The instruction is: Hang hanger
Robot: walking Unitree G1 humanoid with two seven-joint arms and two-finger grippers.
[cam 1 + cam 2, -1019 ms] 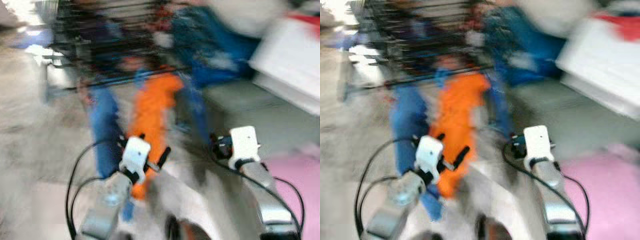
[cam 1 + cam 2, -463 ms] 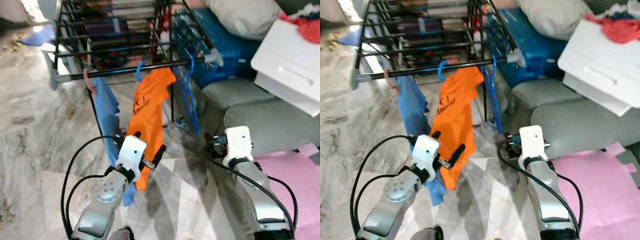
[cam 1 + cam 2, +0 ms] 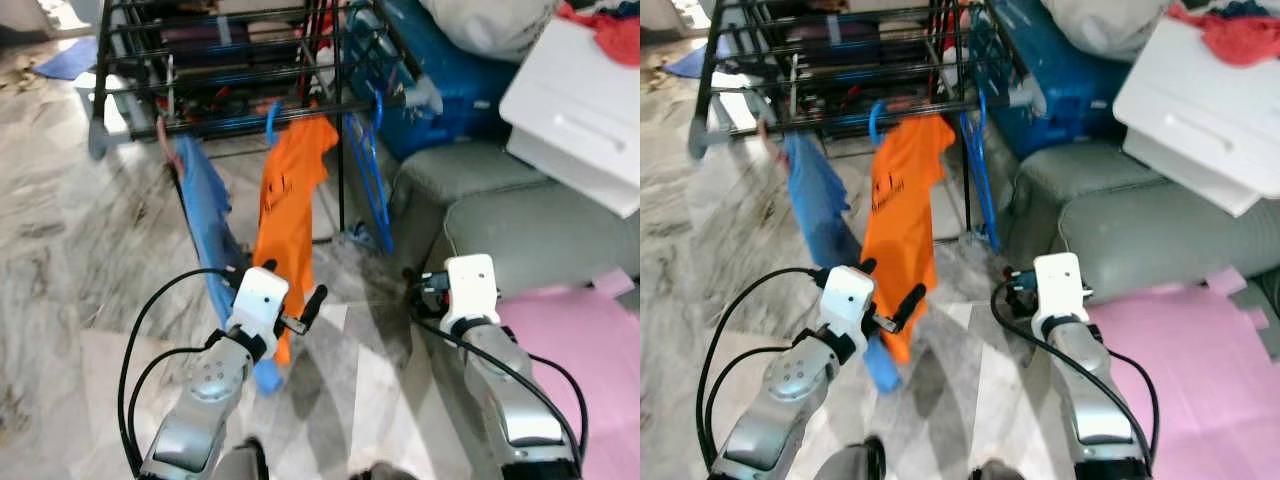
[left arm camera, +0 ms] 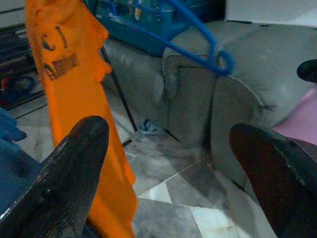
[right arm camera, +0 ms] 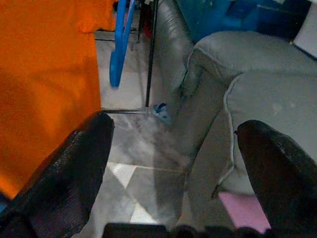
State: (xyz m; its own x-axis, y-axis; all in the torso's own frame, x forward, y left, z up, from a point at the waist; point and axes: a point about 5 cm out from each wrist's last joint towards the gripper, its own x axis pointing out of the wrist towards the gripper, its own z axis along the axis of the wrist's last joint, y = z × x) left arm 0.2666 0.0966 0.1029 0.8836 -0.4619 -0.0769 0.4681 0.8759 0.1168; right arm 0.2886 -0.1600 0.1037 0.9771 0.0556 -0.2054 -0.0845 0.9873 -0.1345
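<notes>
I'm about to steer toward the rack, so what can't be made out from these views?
- Blue hanger: its hook on the rail is too small in the eye views to judge its seating.
- Hanger inside the orange shirt: covered by cloth.
- Rack's far side: cut off by the top edge.
- Sofa: partly hidden under the white box.
- Left gripper and right gripper: open, holding nothing.

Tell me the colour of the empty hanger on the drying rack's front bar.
Blue. The hanger shows best in the left eye view, right of the orange shirt.
</notes>
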